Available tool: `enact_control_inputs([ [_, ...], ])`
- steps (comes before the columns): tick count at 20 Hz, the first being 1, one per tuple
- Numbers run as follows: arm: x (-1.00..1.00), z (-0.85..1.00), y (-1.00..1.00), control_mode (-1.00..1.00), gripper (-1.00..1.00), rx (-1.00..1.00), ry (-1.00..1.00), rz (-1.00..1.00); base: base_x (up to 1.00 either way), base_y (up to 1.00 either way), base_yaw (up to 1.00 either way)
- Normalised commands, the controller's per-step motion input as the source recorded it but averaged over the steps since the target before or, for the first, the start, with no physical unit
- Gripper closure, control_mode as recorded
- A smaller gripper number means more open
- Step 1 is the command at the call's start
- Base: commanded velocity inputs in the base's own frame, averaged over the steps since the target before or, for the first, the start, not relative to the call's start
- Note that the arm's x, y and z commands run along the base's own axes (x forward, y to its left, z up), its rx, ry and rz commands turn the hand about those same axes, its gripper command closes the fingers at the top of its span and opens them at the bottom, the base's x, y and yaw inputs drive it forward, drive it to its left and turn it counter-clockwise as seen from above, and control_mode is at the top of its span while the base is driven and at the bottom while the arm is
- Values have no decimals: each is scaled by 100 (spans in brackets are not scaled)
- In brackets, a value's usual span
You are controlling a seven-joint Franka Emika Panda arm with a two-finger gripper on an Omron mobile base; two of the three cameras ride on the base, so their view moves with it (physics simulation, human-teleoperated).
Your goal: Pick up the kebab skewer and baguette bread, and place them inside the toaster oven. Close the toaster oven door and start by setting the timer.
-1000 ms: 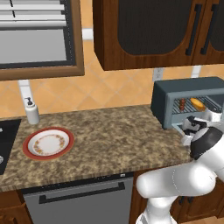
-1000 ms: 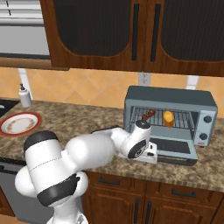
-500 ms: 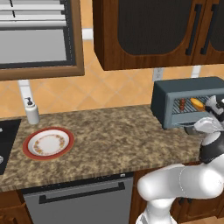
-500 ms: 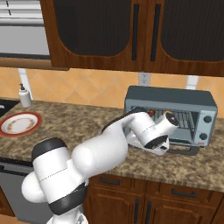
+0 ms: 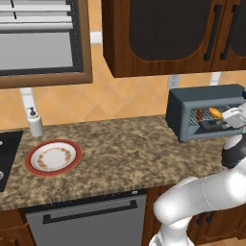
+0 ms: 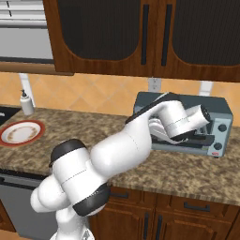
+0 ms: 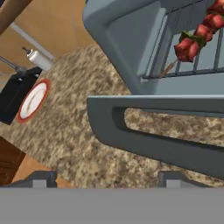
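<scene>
Both foods already lie on the wire rack inside the toaster oven (image 5: 180, 113): the kebab skewer (image 7: 196, 38) runs along the bars with its bare stick end toward the opening, and the baguette bread (image 5: 215, 113) sits beside it deeper on the rack, so the loading half of the task looks done and the door is the step in hand. The toaster oven door (image 7: 153, 131) is swung partway up in front of the cavity, its edge and dark handle seen from the hand view, with the speckled worktop (image 5: 125, 149) showing through the gap behind the handle. The gripper (image 7: 107, 179) sits low and just outside the door's free edge, its two fingertips set wide apart with nothing between them, most likely placed there so the hand can get under the panel and swing it up rather than grasp it. In the right base view the wrist crosses the front of the oven, hiding the opening. Over on the far side of the worktop the red-rimmed plate (image 5: 53, 157) lies bare, near a soap dispenser (image 5: 33, 121) by the wall. The timer knobs on the oven's right panel remain for afterwards.
</scene>
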Motion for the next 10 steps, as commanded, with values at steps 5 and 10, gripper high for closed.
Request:
enact_control_inputs([
  [5, 81, -59, 83, -100, -100, -5, -26, -10, 0, 0, 0],
  [10, 69, -79, 77, -100, -100, -4, -19, -11, 0, 0, 0],
])
